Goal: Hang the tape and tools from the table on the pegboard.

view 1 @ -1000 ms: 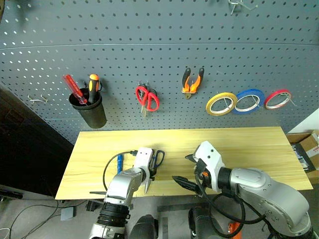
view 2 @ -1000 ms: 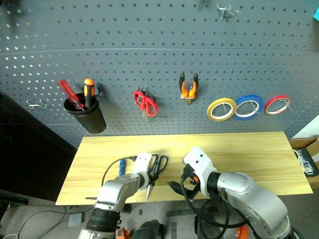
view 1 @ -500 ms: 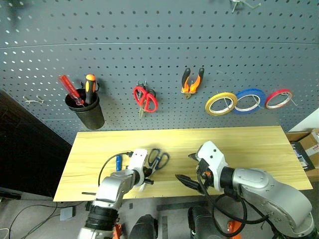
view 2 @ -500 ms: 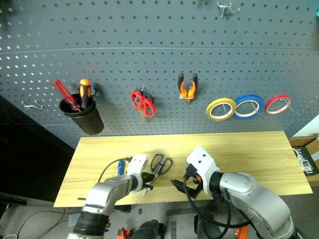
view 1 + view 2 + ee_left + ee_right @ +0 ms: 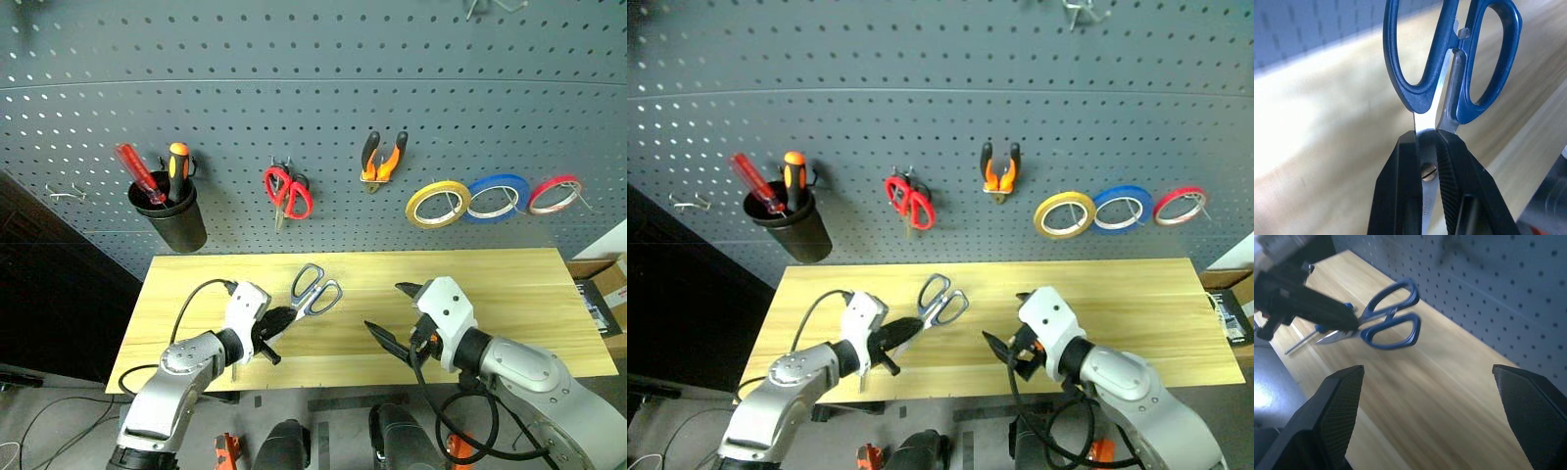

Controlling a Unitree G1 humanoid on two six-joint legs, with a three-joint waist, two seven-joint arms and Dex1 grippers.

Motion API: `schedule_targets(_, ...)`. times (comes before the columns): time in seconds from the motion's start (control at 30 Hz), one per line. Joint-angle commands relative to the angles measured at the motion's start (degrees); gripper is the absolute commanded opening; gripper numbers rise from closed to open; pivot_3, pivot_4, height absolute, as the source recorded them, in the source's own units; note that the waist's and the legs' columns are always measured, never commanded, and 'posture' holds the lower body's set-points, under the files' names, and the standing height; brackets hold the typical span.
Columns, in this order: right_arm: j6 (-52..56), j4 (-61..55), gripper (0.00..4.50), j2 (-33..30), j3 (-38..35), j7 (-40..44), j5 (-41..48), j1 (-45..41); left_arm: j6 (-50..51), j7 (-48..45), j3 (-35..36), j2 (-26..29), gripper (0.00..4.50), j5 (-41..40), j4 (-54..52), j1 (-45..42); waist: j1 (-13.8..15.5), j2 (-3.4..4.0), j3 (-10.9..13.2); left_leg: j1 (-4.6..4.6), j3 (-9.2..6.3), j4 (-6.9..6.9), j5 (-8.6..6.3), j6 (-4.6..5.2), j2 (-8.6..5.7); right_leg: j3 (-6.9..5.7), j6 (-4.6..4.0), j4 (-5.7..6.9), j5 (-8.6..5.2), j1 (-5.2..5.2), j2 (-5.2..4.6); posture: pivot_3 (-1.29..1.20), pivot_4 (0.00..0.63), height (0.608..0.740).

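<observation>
Left wrist: scissors [image 5: 1449, 73] clamped btwn fingers [image 5: 1400, 196].

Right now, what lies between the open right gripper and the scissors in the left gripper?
Only bare table in the left eye view, between right gripper and scissors.

The pegboard [image 5: 313, 59] stands behind the table's [image 5: 509, 284] back edge. The scissors [image 5: 312, 294] are held above the table's left half, in the left pincer [image 5: 277, 323]. The right pincer [image 5: 392, 318] hovers near the front edge, right of them.
</observation>
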Motion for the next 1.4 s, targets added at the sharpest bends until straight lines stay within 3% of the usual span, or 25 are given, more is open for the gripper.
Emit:
schedule_targets(0.03, -4.33, -4.03, 4.50, 0.00, -2.47, 2.13, 1.70, 0.43, -7.68, -0.02, 3.18, 0.86, 0.18, 0.22, -4.27, 0.73, 0.02, 0.00, 0.00, 0.00, 0.01, 0.00, 0.00, 0.00, 0.00, 0.00, 0.00, 0.00, 0.00, 0.00, 0.00, -0.06, 0.203, 0.740)
schedule_targets(0.23, -4.95, -4.52, 4.50, -0.16, -7.07, 4.92, 7.39, -0.46, -11.66, 4.37, 7.11, 0.03, 0.18, -0.20, -8.74, -1.13, 0.17, -0.04, -0.02, 0.00, 0.01, 0.01, -0.01, 0.02, -0.01, -0.02, 0.00, 0.01, 0.00, 0.02, 0.04, -0.03, 0.198, 0.740)
schedule_targets(0.77, -10.49, -0.45, 4.50, -1.04, -6.74, 5.24, 6.22, -1.59, -10.51, 11.88, 9.05, -1.08, 0.18, -0.09, -8.61, -7.52, 0.26, -0.38, -0.25, 0.02, 0.06, 0.05, 0.00, 0.02, -0.03, -0.01, 0.00, 0.09, 0.01, 0.03, 0.13, -0.01, 0.184, 0.740)
schedule_targets(1.2, -9.85, 0.72, 4.50, 0.44, -4.14, 4.70, 6.98, -11.98, -6.95, 13.07, 3.11, -3.53, 0.18, 1.51, 0.93, -14.10, 0.21, -0.45, -0.32, 0.03, 0.10, 0.15, 0.01, 0.03, -0.07, -0.01, -0.01, 0.22, 0.02, 0.02, 0.17, -0.03, 0.190, 0.740)
schedule_targets(1.4, -8.65, 1.40, 4.50, 1.73, -2.23, 3.86, 6.65, -15.30, -6.37, 11.91, 2.42, -4.64, 2.05, 0.22, 1.55, -14.85, 0.23, -0.48, -0.34, 0.01, 0.08, 0.16, 0.01, 0.03, -0.07, -0.02, -0.02, 0.20, 0.02, 0.01, 0.14, -0.03, 0.189, 0.740)
